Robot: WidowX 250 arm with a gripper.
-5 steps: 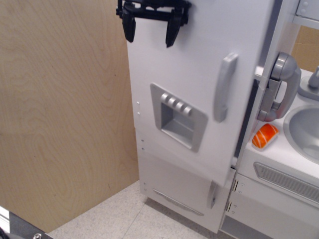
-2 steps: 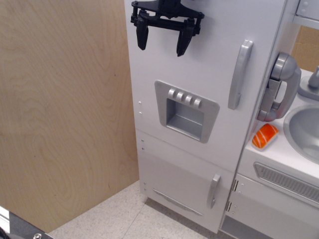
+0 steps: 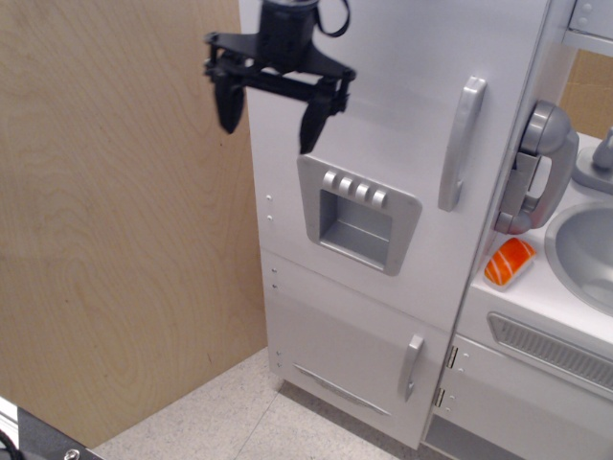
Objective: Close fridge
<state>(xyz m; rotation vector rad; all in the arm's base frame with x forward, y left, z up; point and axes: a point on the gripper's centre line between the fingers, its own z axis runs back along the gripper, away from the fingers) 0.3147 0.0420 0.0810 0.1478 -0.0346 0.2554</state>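
The white toy fridge [image 3: 383, 125] fills the middle of the view. Its large upper door lies flush with the cabinet, with its long grey vertical handle [image 3: 460, 144] at the right and the grey four-button dispenser panel [image 3: 356, 213] below centre. My black gripper [image 3: 270, 120] hangs open and empty in front of the door's upper left edge, fingers pointing down, just above and left of the dispenser. It holds nothing.
The smaller lower door with a short grey handle [image 3: 411, 366] sits below. A wooden wall panel [image 3: 115, 220] stands at the left. To the right are a grey toy phone [image 3: 536, 168], a sink basin [image 3: 586, 251] and an orange-and-white toy piece [image 3: 509, 262] on the counter.
The upper door swung from ajar to flush with the cabinet. My gripper then moved down and left, away from the door's top toward its left edge.
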